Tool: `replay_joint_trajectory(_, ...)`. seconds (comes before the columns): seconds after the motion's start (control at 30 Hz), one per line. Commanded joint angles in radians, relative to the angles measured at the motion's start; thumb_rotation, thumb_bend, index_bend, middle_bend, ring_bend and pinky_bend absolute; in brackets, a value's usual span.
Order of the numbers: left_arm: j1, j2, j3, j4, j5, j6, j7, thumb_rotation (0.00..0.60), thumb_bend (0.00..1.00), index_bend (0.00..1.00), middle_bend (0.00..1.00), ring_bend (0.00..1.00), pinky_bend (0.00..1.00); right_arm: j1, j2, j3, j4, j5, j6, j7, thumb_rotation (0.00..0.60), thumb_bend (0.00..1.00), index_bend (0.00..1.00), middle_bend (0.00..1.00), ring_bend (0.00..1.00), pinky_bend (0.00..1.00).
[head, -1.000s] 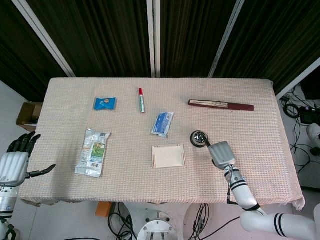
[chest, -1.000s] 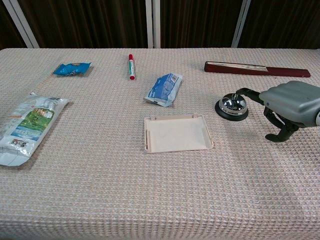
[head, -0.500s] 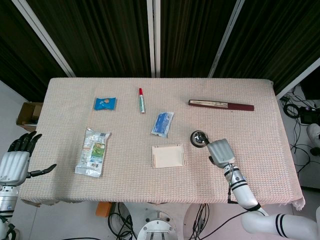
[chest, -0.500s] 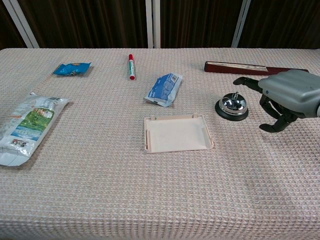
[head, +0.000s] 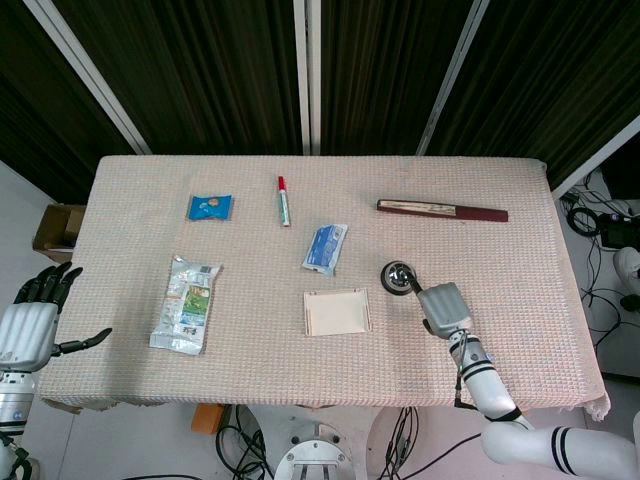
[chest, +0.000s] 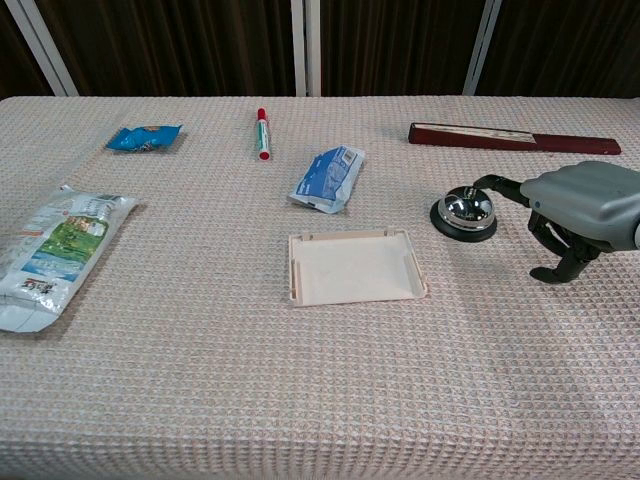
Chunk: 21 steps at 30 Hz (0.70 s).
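A chrome call bell (head: 400, 277) (chest: 464, 212) on a black base stands right of the table's middle. My right hand (head: 443, 306) (chest: 585, 205) hovers just right of it, palm down and holding nothing. One finger reaches out to the bell's top button, and the rest curl toward the cloth. I cannot tell whether that finger touches the bell. My left hand (head: 30, 325) hangs off the table's left front corner with its fingers spread and empty; the chest view does not show it.
A shallow cream tray (head: 337, 312) (chest: 297, 270) lies left of the bell. Behind it are a blue pouch (head: 326, 248) (chest: 328, 178), a red-capped marker (head: 284, 200) (chest: 263, 133) and a blue snack packet (head: 211, 206) (chest: 145, 137). A green-and-white bag (head: 186, 303) (chest: 55, 250) lies at the left, and a long dark-red box (head: 442, 209) (chest: 514, 137) at the back right.
My right hand rose above the bell half a second ago and has come back down beside it, its finger again at the bell's top button. The left hand has not moved.
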Motion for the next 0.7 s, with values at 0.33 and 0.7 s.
replay_joint_trajectory(0.33, 0.011, 0.005, 0.004, -0.012, 0.015, 0.025, -0.001, 0.268, 0.02, 0.11, 0.08, 0.07, 0.17, -0.260, 0.178, -0.084, -0.006, -0.423, 0.429, 0.429, 0.600, 0.18, 0.00, 0.27, 0.23, 0.36)
replay_joint_trajectory(0.7, 0.015, 0.023, 0.004, -0.038, 0.012, 0.026, 0.016, 0.274, 0.02, 0.11, 0.08, 0.07, 0.17, -0.509, 0.307, -0.084, 0.146, -0.289, 0.548, 0.689, 0.600, 0.00, 0.00, 0.00, 0.00, 0.00)
